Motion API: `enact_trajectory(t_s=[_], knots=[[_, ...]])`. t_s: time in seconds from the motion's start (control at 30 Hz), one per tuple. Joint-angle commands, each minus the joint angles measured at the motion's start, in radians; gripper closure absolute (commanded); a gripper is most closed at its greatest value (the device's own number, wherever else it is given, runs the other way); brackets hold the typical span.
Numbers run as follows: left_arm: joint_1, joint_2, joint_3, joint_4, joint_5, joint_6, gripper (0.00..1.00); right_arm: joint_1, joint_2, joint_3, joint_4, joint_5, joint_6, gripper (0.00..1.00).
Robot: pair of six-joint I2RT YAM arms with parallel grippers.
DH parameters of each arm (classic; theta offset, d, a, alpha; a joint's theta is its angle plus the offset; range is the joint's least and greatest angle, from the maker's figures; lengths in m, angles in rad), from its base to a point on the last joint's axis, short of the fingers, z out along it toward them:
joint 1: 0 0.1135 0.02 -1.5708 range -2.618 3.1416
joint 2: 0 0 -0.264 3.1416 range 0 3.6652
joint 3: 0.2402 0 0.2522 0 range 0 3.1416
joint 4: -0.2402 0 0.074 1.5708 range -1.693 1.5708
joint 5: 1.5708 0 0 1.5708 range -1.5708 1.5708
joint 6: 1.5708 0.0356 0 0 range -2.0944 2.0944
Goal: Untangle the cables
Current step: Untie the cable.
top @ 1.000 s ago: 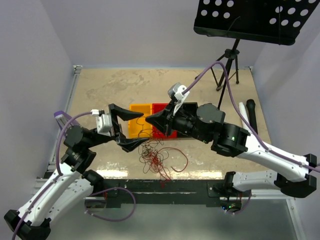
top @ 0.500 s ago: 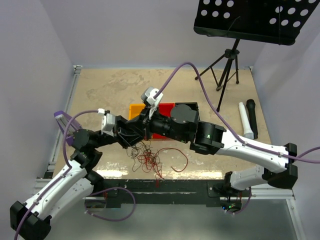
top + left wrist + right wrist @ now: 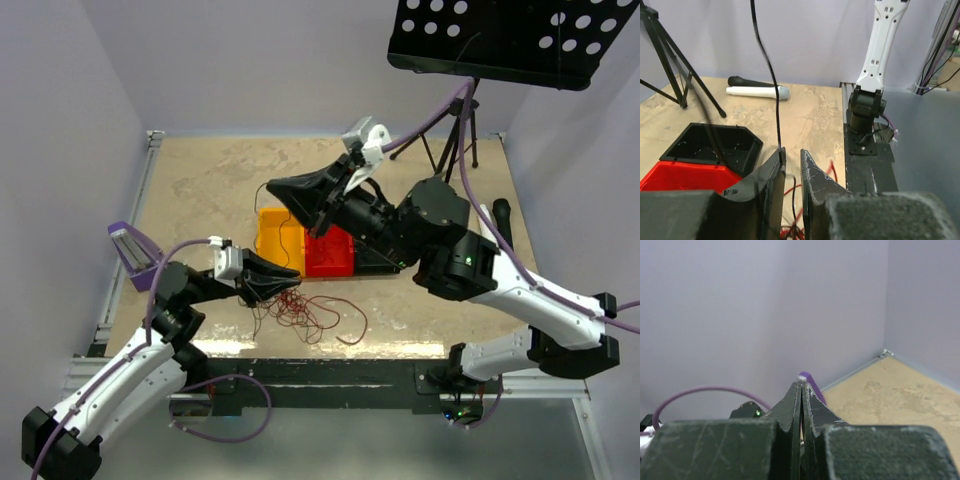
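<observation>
The cables (image 3: 305,312) lie as a small snarl of red and dark thin wires near the table's front edge. My left gripper (image 3: 290,278) is held well above the table at the snarl's left side. In the left wrist view its jaws (image 3: 791,152) stand a narrow gap apart, with red and dark strands (image 3: 832,170) passing between them. A dark strand (image 3: 771,75) rises taut from its left fingertip. My right gripper (image 3: 272,188) is raised above the yellow bin, shut (image 3: 802,382) on that strand's upper end.
A yellow bin (image 3: 275,235), a red bin (image 3: 328,255) and a black bin (image 3: 715,145) stand in a row behind the snarl. A white tube (image 3: 488,225) and a black microphone (image 3: 503,235) lie at right. A music stand (image 3: 520,40) on a tripod (image 3: 455,130) stands at back right.
My right gripper has lifted up and back from the snarl, still shut, drawing a dark strand up. My left gripper has narrowed from wide open and dropped toward the snarl.
</observation>
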Motion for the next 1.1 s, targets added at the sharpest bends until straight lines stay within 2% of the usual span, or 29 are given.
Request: enact_trajectory(t_s=[0.0, 0.27, 0.57, 0.83, 1.07], knots=[[-0.002, -0.015, -0.021, -0.057, 0.043, 0.115, 0.77, 0.004, -0.044, 0.081, 0.020, 0.083, -0.050, 1.00], [-0.005, -0.023, -0.054, -0.129, 0.083, 0.221, 0.80, 0.004, -0.088, 0.146, 0.035, 0.120, -0.069, 1.00], [-0.008, -0.039, -0.074, -0.280, 0.109, 0.419, 0.82, 0.004, -0.102, 0.224, 0.026, 0.162, -0.109, 1.00], [-0.010, -0.044, -0.077, -0.297, 0.100, 0.444, 0.81, 0.004, -0.116, 0.282, 0.017, 0.205, -0.141, 1.00], [-0.010, -0.044, -0.076, -0.295, 0.100, 0.444, 0.81, 0.005, -0.154, 0.320, 0.072, 0.332, -0.219, 1.00]])
